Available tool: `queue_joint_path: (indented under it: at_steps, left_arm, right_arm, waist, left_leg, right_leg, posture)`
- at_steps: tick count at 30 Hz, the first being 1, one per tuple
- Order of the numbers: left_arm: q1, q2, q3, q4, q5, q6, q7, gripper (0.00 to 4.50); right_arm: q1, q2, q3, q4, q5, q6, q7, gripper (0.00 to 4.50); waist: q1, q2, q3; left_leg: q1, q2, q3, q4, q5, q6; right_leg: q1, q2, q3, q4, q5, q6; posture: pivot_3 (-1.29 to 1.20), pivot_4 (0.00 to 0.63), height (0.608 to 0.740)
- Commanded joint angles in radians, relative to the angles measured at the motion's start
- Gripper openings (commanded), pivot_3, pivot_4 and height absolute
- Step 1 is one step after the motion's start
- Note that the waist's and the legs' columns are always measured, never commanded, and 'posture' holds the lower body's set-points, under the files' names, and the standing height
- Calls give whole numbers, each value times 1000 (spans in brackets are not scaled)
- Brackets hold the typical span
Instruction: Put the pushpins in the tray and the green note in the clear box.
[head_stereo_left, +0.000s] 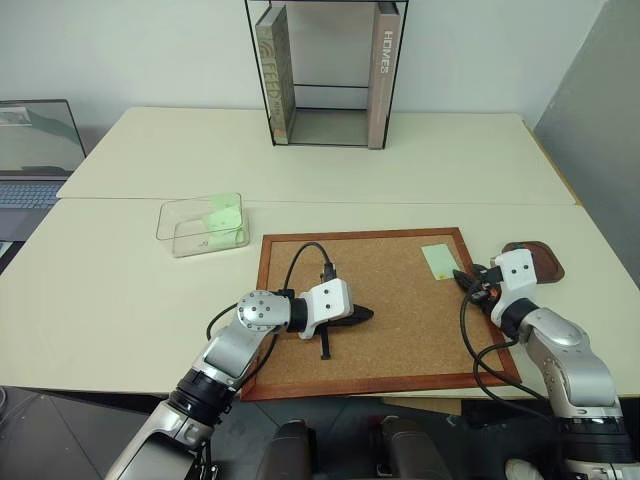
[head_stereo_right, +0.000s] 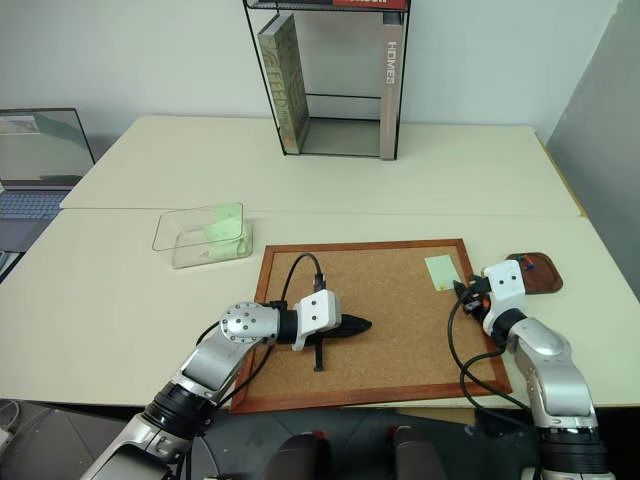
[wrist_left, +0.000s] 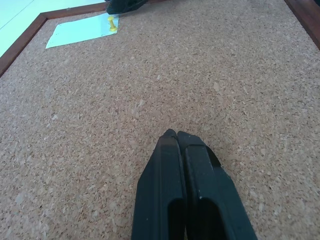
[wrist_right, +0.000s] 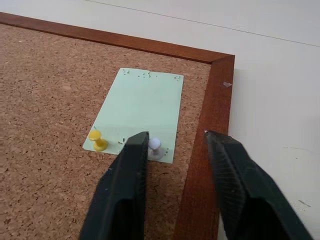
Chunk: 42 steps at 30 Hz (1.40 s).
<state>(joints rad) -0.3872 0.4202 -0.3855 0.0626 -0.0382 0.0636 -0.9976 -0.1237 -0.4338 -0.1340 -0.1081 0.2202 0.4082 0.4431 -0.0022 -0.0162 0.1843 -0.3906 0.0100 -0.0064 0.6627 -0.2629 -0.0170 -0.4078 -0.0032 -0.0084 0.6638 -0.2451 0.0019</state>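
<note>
The green note (wrist_right: 142, 107) lies flat at the far right corner of the corkboard (wrist_right: 45, 90). A yellow pushpin (wrist_right: 97, 140) and a white pushpin (wrist_right: 155, 145) stick in its near edge. My right gripper (wrist_right: 176, 135) hovers low over that edge, open. One finger (wrist_right: 127, 180) is right beside the white pin and the other is over the board's frame, with nothing held. The tray (head_stereo_left: 548, 265) sits just right of the board, behind that gripper. My left gripper (wrist_left: 172, 134) rests shut and empty over the middle of the cork. The clear box (head_stereo_left: 203, 224) stands off the board's far left corner.
A pale green slip (head_stereo_left: 224, 214) lies inside the clear box. A tall black wire book stand (head_stereo_left: 325, 75) with books stands at the back of the table. A laptop (head_stereo_left: 35, 150) sits at the far left. The table edge runs just in front of the corkboard.
</note>
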Motion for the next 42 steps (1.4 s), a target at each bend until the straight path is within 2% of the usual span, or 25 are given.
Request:
queue_joint_path:
  at_steps: [1,4,5,18,29,37,42]
  left_arm:
    - [0,2,-9,-9,1,9,-15,0]
    - [1,5,-12,-14,2,10,-19,0]
    - [2,6,-12,-14,2,10,-20,0]
    - [16,31,-36,-14,25,21,-50,0]
    - [15,46,-51,-3,42,23,-62,0]
    - [17,45,-52,-3,41,5,-57,0]
    - [18,46,-56,0,46,-8,-55,0]
  right_arm:
    - [3,-4,-9,-14,-9,-23,-9,886]
    - [2,-7,-8,-21,-11,-27,-11,182]
    - [2,-8,-8,-24,-12,-29,-11,73]
    - [67,26,-34,-171,15,-61,-46,73]
    - [41,46,-58,-207,45,-39,-66,73]
    - [-59,14,-202,-16,-14,-5,-250,73]
    - [-94,-16,-233,82,-32,-5,-282,73]
  waist:
    - [0,0,0]
    - [0,0,0]
    - [0,0,0]
    - [0,0,0]
    - [-1,0,0]
    - [0,0,0]
    - [-2,1,-1]
  left_leg:
    - [0,0,0,0,0,0]
    - [0,0,0,0,0,0]
    - [0,0,0,0,0,0]
    - [-1,0,-1,0,0,0]
    - [0,1,-1,0,0,0]
    - [1,0,0,0,0,0]
    - [1,1,1,-1,0,0]
  right_leg:
    - [0,0,0,0,0,0]
    - [0,0,0,0,0,0]
    - [0,0,0,0,0,0]
    - [0,0,0,-1,0,0]
    - [0,0,0,0,0,0]
    - [0,0,0,0,0,0]
    - [0,0,1,0,0,0]
  posture:
    - [0,150,740]
    - [0,150,740]
    - [0,150,740]
    - [0,150,740]
    - [0,150,740]
    - [0,150,740]
    - [0,150,740]
